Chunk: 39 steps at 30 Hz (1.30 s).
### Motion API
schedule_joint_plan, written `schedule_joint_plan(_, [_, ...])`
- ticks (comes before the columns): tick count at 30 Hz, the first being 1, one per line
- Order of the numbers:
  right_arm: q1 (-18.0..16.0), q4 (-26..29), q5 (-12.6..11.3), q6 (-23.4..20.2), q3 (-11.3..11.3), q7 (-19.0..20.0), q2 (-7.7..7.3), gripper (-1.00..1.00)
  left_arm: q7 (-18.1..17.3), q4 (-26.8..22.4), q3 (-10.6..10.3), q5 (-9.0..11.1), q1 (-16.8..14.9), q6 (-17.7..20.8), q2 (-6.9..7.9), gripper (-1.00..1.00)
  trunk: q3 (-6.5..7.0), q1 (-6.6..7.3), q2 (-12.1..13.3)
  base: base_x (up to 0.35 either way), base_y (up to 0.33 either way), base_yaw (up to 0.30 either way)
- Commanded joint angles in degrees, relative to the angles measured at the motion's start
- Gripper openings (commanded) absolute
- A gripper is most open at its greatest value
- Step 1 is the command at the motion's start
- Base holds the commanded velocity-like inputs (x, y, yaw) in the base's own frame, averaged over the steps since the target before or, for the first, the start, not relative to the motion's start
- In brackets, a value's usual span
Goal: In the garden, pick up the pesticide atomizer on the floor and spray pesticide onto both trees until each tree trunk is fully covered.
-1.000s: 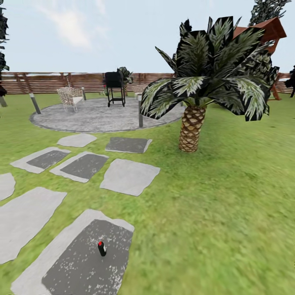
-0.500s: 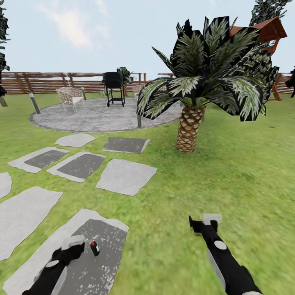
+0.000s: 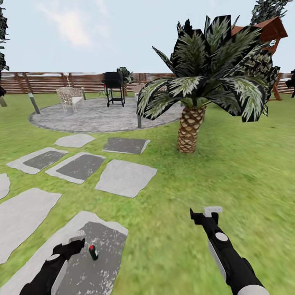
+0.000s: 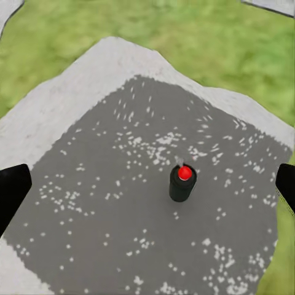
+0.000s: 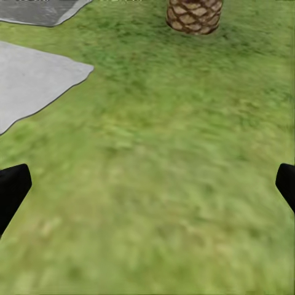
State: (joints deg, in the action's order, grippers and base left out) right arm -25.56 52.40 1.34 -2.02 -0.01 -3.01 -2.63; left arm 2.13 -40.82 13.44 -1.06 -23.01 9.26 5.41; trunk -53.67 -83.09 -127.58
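A: Your left pincer is spread wide. On its wrist camera the two dark fingers sit at opposite edges with the atomizer on the slab in view between them.

B: And the pesticide atomizer?

A: Just off the left pincer, toward four o'clock in the head view, near but not touching. It's a small dark can with a red cap, standing upright on the dark, white-specked face of the nearest stone slab. From the left wrist camera you look down on it, atomizer roughly centred between your fingers.

B: Right side?

A: Your right pincer is released too, hanging over bare grass at about five o'clock in the head view, well apart from the can. Its camera shows the fingers far apart, grass below.

B: Going outward?

A: More grey slabs step away toward eleven o'clock. The short palm with the scaly brown trunk stands around one o'clock; its base also shows on the right wrist camera. Beyond the slabs lies the round paved patch with a black grill, a pale chair and a bollard lamp at its rim. The slatted wooden fence closes the garden behind.
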Motion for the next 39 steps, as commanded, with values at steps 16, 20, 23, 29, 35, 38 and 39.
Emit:
schedule_joint_plan(16, [0.0, -0.2, 0.2, -0.2, -0.1, -0.3, -0.10, 1.00, 0.3, 0.2, -0.2, -0.1, 0.0, -3.5, -0.28, 1.00, -0.05, -0.02, 0.0, 0.209, -0.132, 0.267])
schedule_joint_plan(20, [0.0, -0.2, 0.2, -0.2, -0.1, -0.3, -0.10, 1.00, 0.2, 0.3, -0.4, -0.1, 0.0, -3.5, -0.29, 1.00, -0.05, -0.02, 0.0, 0.018, -0.012, 0.173])
schedule_joint_plan(23, [0.0, -0.2, 0.2, -0.2, -0.1, -0.3, -0.10, 1.00, 0.1, 0.3, -0.3, 0.0, 0.0, -3.4, -0.24, 1.00, -0.23, -0.24, -0.4, 0.003, -0.002, 0.033])
schedule_joint_plan(29, [0.0, 0.0, 0.1, -0.2, -0.1, -0.3, -0.10, 1.00, -0.1, 0.1, -0.3, -1.5, -1.1, -2.5, -0.16, 1.00, -1.31, -1.56, -2.8, 0.001, 0.000, 0.006])
schedule_joint_plan(35, [0.0, 0.3, 0.1, -0.2, -0.3, -0.3, -0.10, 1.00, -0.2, 0.3, -0.3, -10.3, -8.5, 3.5, -0.57, 1.00, -2.39, -2.87, -5.2, 0.000, 0.000, 0.000])
schedule_joint_plan(38, [0.0, 0.4, 0.1, -0.2, -0.4, -0.3, -0.11, 1.00, -0.3, 0.4, -0.2, -10.8, -9.1, 3.8, -0.70, 1.00, -3.05, -3.53, -6.4, 0.000, 0.000, 0.000])
schedule_joint_plan(39, [0.0, 0.4, 0.1, -0.2, -0.4, -0.3, -0.13, 1.00, -0.4, 0.4, -0.2, -10.9, -9.1, 3.8, -0.71, 1.00, -3.29, -3.75, -6.8, 0.000, 0.000, 0.000])
